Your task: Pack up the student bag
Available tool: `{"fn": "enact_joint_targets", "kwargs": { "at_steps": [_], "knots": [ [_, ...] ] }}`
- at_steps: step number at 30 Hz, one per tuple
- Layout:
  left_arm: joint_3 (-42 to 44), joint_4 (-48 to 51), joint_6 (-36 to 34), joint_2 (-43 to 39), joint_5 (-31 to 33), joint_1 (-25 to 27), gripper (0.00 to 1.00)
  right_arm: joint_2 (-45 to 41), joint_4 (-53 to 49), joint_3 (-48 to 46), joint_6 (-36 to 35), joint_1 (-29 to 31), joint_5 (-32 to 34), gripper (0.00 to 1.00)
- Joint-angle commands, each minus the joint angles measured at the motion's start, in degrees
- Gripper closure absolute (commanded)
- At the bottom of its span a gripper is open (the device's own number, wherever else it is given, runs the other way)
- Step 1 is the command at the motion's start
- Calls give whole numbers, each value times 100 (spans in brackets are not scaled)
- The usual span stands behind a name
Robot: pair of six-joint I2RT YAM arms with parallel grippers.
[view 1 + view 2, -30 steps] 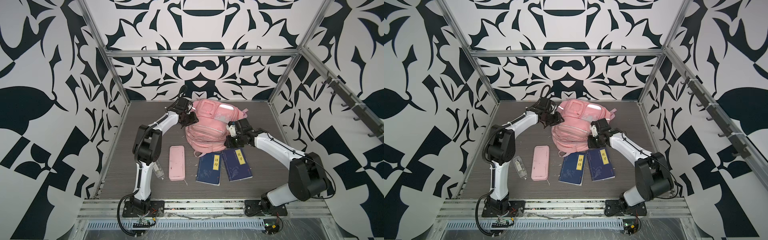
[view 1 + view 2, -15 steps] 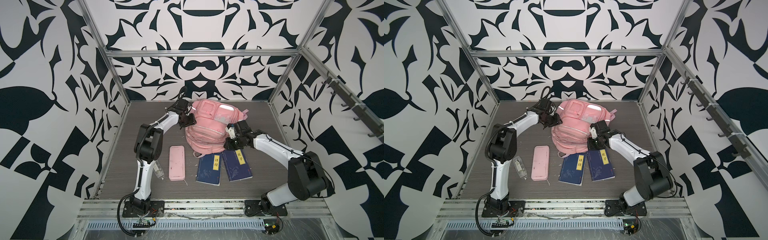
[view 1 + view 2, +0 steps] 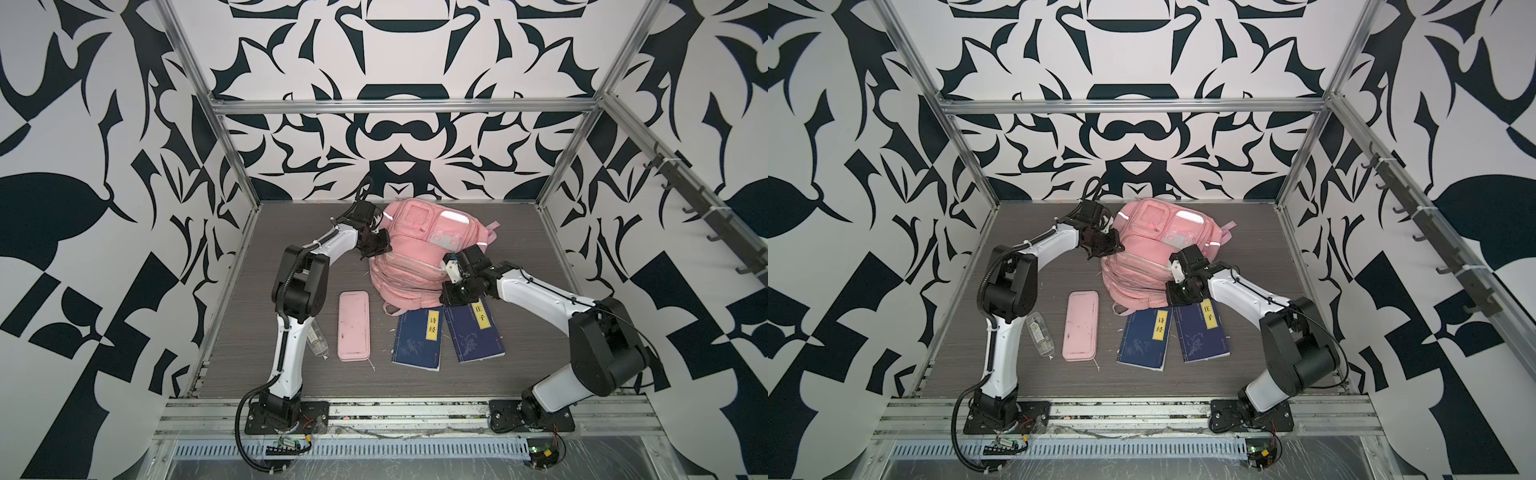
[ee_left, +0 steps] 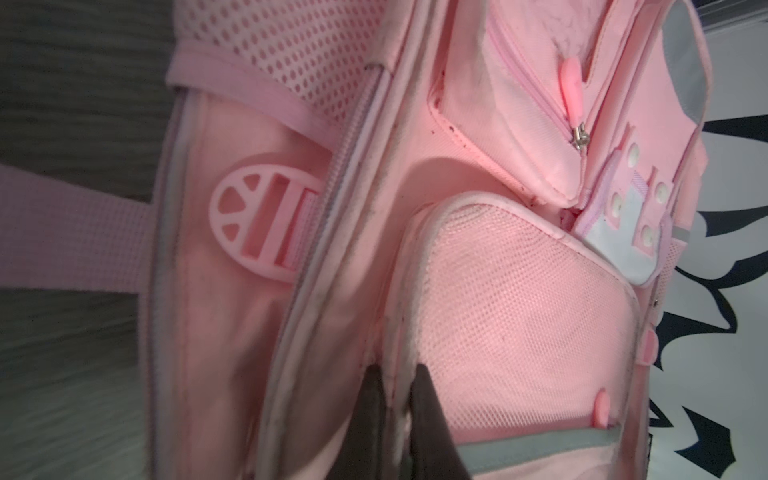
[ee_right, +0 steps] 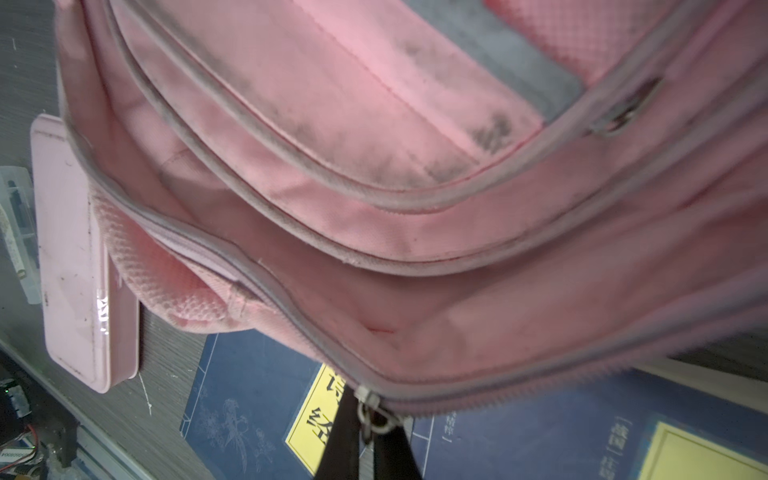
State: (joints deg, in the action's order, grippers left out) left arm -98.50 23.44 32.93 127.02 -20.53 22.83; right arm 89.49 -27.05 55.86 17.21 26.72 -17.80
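Two arms, both on the student bag [image 3: 411, 257], which sits slumped at mid-back of the grey table [image 3: 523, 249], front pockets facing up in both top views. Left gripper [image 3: 380, 245] is at the bag's left side. In the left wrist view its fingers [image 4: 428, 415] are pinched together on pink fabric at the edge of the mesh side pocket [image 4: 519, 316]. So it is closed, gripping the bag. Right gripper [image 3: 445, 292] is at the bag's lower right corner. In the right wrist view the jaws are closed on the metal zip pull [image 5: 374, 415] of the main zipper. The zipper looks open to the right of the pull.

Pink pencil case [image 3: 353, 326] lies flat in front of the bag, to its left, apart from it. Two blue books [image 3: 417, 338] [image 3: 473, 332] lie side by side just in front of the bag, their top edges touching or tucked under it. Clear bottle [image 3: 318, 338] lies beside the left arm, near the pencil case.
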Motion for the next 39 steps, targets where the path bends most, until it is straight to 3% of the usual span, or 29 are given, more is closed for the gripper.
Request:
{"fn": "enact_joint_targets", "kwargs": {
  "at_steps": [1,9,19,25,31,36,39],
  "knots": [
    [459,-814,799,-372,-288,-109,100,78,30,135,8,255,-334,100],
    [754,-1484,1402,-647,-491,-170,100,647,188,963,237,1071,-527,100],
    [1074,-1934,1763,-876,-502,-285,100,1537,110,2439,407,1503,-757,100],
    [1557,-2553,2149,-1108,-475,-617,100,1773,132,2699,394,1538,-726,100],
    [2558,-3313,2518,-1794,66,-1044,100,1699,-121,2842,183,1449,-583,100],
    [3396,-3858,2700,-2372,800,-1087,100,1552,-458,3035,-60,1303,-529,100],
    [3425,-4067,2862,-2270,645,-1044,100,1498,-723,3192,-239,1257,-604,100]
  ]
}}
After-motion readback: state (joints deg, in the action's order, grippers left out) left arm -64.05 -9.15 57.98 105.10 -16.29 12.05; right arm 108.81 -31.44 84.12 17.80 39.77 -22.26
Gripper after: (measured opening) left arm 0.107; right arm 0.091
